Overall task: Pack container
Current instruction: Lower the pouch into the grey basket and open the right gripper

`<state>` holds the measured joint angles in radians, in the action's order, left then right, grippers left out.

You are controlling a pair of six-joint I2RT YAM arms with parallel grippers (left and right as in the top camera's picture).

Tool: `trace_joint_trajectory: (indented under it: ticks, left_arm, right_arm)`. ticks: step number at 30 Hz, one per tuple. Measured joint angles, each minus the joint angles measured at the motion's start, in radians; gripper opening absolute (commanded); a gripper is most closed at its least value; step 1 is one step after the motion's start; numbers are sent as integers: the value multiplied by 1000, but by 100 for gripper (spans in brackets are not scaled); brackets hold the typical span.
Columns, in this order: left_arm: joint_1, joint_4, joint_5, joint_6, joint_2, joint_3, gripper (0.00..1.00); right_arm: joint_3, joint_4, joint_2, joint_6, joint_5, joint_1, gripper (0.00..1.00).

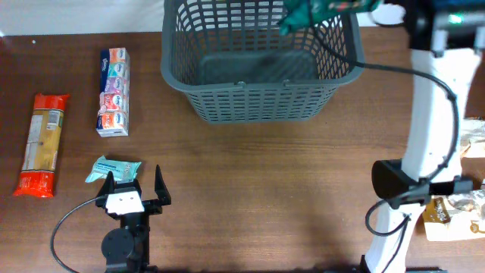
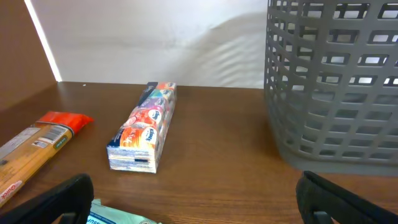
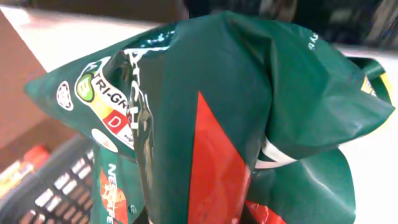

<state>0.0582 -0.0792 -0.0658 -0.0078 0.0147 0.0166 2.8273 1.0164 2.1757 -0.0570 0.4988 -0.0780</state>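
- Above the far right corner of the container, which stands at the far middle of the table, a green bag hangs from the right gripper. The step in hand looks like carrying this bag in for packing.
- The next move, I judge, calls for lowering the bag inside the rim and then parting the fingers, so that it lands on the solid base and does not catch on the lattice wall.
- The right gripper is clamped nearly together on the green bag (in the wrist view the bag fills the frame and hides the fingers).
- The left gripper stands with its fingers wide apart and holds nothing. A teal packet lies just ahead of it, on the table, and whether the fingertips touch it I cannot tell.
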Motion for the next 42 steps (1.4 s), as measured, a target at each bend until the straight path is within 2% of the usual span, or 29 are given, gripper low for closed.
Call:
trace_joint_trajectory:
  ticks: [6,14,34,35,37,40,42]
  left_arm:
    - [0,0,0,0,0,0,99]
    - [0,0,0,0,0,0,99]
    - [0,0,0,0,0,0,99]
    - [0,0,0,0,0,0,99]
    - [0,0,0,0,0,0,99]
    - [0,0,0,0,0,0,99]
    - [0,0,0,0,0,0,99]
  right_arm:
    - [-246,-81,4,1,-29,-15,4]
    - [-420,-128,4,2,-53,-29,4]
    - [-441,-55,21,-8,-172,-105,4]
    - [-441,-53,28,-10,-177,-105,6]
    - [-442,-51,42,-11,-184,-105,23]
    - [-444,-56,63,-13,-196,-105,30]
    - [-444,-64,66,-14,-196,-105,40]
